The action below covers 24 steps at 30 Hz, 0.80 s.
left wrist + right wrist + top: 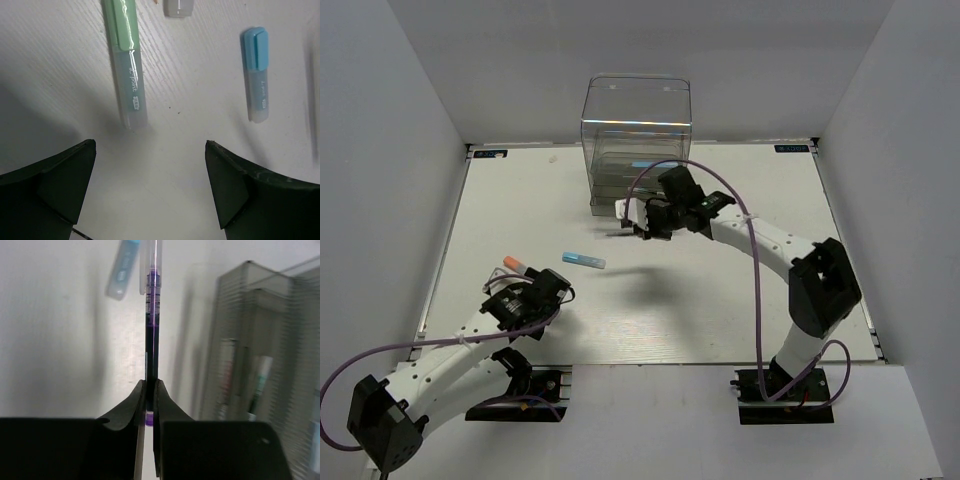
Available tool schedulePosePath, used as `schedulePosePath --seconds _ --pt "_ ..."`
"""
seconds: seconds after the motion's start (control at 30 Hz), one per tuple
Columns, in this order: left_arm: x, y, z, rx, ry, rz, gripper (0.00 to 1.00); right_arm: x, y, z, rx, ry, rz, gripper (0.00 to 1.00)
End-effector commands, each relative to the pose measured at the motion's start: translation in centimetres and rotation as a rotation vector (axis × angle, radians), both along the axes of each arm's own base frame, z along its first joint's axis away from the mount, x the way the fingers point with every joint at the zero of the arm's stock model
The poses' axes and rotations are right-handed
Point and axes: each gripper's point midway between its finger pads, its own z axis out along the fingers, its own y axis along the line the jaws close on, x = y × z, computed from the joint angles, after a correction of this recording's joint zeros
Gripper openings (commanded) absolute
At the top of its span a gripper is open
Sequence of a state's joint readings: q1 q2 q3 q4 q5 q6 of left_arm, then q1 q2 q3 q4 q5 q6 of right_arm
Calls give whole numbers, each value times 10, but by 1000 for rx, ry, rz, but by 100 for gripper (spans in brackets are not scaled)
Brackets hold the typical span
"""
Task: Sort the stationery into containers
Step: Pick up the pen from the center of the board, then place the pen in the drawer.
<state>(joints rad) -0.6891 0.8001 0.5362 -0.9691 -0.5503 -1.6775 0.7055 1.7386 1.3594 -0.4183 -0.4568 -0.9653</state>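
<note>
My left gripper [150, 150] hides the green marker [127, 65] from above; its wrist view shows it, fingers wide. My right gripper [150, 387] pinches a pen [151, 335], top cropped.

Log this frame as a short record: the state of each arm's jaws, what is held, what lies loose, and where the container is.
left jaws: open, empty
right jaws: shut on a thin purple-ink pen
container: clear drawer box, at the far side of the table, just beyond the right jaws
in the drawers: a few pens
loose on table: green highlighter, blue highlighter, orange-tipped marker
</note>
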Motion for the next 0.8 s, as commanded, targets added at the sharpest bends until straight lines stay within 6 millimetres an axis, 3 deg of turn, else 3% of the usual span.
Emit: schedulePosePath --seconds 0.0,0.07,0.33,0.5,0.6,0.67,0.77 --pt "0 6 0 30 11 29 100 35 3 37 91 -105 -150 1" --pt "-1 7 0 38 20 29 100 51 4 48 116 -142 -198 1" --pt "-2 6 1 13 9 34 100 113 -14 51 81 -245 -398 1" --pt "-4 7 1 7 2 34 100 130 -18 40 51 -265 -417 1" --pt "-3 4 2 -6 -1 30 100 133 -21 32 20 -289 -401 14" --pt "-3 4 -2 0 6 30 100 136 -23 27 3 -292 -405 36" --pt "-2 2 -2 -13 5 27 100 137 -24 20 -3 -278 -404 44"
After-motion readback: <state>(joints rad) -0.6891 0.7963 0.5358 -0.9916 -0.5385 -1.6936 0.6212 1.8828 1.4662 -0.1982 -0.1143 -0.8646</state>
